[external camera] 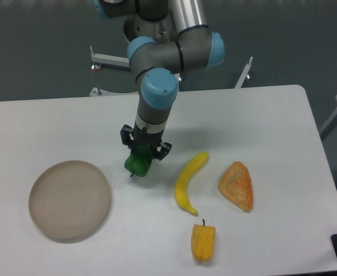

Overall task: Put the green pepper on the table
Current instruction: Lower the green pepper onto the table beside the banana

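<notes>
The green pepper point(138, 163) is a small glossy dark-green bell pepper. It hangs tilted in my gripper point(141, 154), just right of the round beige plate. The gripper is shut on its upper part and its dark stem points down toward the white table point(260, 115). I cannot tell whether its lower end touches the tabletop. The arm comes down from the top centre of the view.
A round beige plate point(69, 199) lies at the front left. A yellow banana point(190, 181) lies right of the gripper. An orange wedge-shaped piece point(237, 186) is further right. A yellow-orange pepper point(203, 241) sits near the front edge.
</notes>
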Motion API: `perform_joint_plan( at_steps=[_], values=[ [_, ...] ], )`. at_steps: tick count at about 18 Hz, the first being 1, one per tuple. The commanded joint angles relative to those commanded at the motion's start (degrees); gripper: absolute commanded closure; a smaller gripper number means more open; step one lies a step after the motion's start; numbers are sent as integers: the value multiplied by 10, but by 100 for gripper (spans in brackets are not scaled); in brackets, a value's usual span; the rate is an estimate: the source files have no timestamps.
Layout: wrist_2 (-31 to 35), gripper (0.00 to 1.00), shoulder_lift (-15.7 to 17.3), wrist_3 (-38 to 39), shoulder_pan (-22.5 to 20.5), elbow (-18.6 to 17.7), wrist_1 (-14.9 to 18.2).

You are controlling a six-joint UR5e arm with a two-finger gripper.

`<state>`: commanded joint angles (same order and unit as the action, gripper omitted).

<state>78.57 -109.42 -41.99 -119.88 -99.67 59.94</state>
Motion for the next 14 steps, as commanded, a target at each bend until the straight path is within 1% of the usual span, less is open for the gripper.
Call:
perform_joint_plan(
  at_steps=[3,14],
  values=[
    [-1,77,1,-27,0,-6,-2],
    [0,76,-8,-48,1,-6,-4]
  ],
)
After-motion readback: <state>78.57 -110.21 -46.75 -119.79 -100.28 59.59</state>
